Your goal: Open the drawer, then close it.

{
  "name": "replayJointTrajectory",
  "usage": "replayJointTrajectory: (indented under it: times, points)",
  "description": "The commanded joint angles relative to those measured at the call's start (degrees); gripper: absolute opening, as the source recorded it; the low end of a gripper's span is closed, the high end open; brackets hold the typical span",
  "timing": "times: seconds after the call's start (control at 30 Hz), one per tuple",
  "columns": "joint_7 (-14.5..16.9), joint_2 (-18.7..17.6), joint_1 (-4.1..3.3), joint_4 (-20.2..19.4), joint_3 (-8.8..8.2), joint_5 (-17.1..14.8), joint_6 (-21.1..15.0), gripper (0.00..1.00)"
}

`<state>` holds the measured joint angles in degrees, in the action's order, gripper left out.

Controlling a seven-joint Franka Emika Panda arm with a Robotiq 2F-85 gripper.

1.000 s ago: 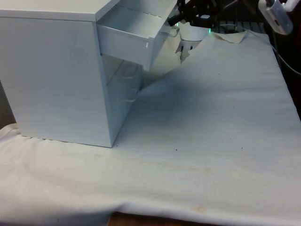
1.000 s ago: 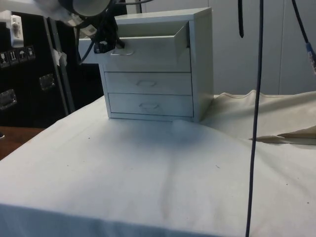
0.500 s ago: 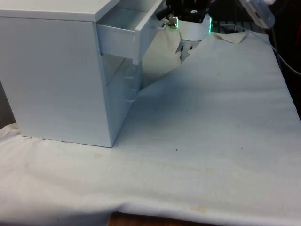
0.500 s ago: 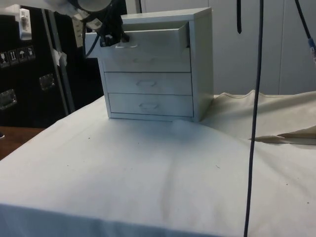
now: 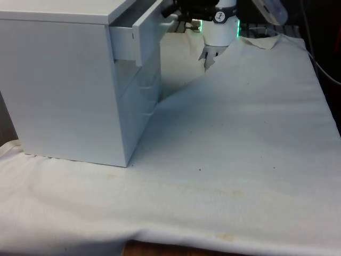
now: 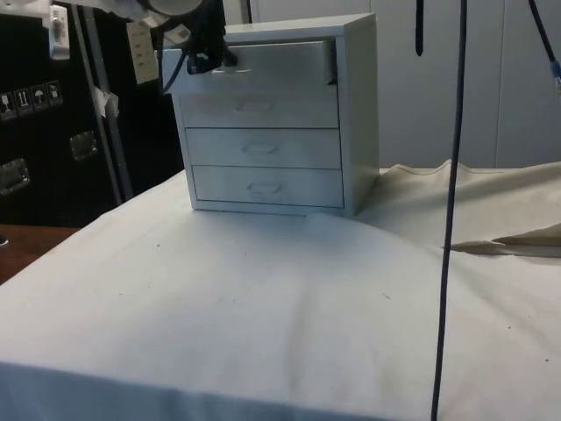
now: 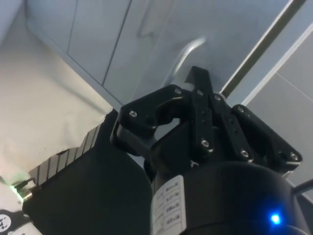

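Observation:
A white chest of drawers (image 5: 64, 85) stands at the front view's left. Its top drawer (image 5: 145, 28) sticks out only a short way. My black gripper (image 5: 176, 15) is right against that drawer's front (image 6: 272, 63), at the end far from the chest's body. From the side, the gripper (image 6: 213, 61) touches the front panel near its left end. The wrist view has the gripper (image 7: 198, 79) shut, its tips against the panel just beside the curved metal handle (image 7: 188, 49). Nothing is held between the fingers.
The middle drawer (image 6: 261, 147) and the bottom drawer (image 6: 267, 186) are shut. A black cable (image 6: 451, 219) hangs down in the side view's foreground. The white cloth (image 5: 240, 138) lies rumpled beyond the chest (image 6: 508, 237).
The top drawer has slid most of the way back into the chest. My gripper moved with its front panel toward the chest.

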<state>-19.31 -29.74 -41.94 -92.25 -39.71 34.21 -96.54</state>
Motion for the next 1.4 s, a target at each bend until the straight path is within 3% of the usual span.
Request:
replayJointTrajectory:
  times: [0.0,0.13,0.17,0.4,0.43,0.5,0.7,0.73,0.8,0.9,1.37]
  points:
    - [0.57,0.52,0.17,-0.69,-0.29,0.69,-1.32,0.00]
    - [0.69,0.00,0.00,-0.40,-0.92,0.00,-0.74,0.00]
    - [1.38,0.40,0.23,-1.09,-1.38,0.63,-2.29,0.00]
    - [2.46,0.29,0.40,-1.72,-2.75,0.69,-3.61,0.00]
    - [1.89,0.00,0.00,-1.32,-2.58,0.00,-2.23,0.00]
    - [2.92,0.23,0.46,-2.06,-3.32,0.63,-4.24,0.00]
    - [4.01,0.23,0.46,-2.75,-4.70,0.57,-5.56,0.00]
    - [3.50,0.00,0.11,-2.41,-4.58,0.00,-4.24,0.00]
    - [4.24,0.23,0.52,-2.86,-4.93,0.57,-5.79,0.00]
    - [4.07,0.34,-0.57,-2.23,-4.87,0.17,-4.53,0.00]
    - [3.78,0.34,-1.38,-1.32,-3.55,-2.75,-3.78,0.00]
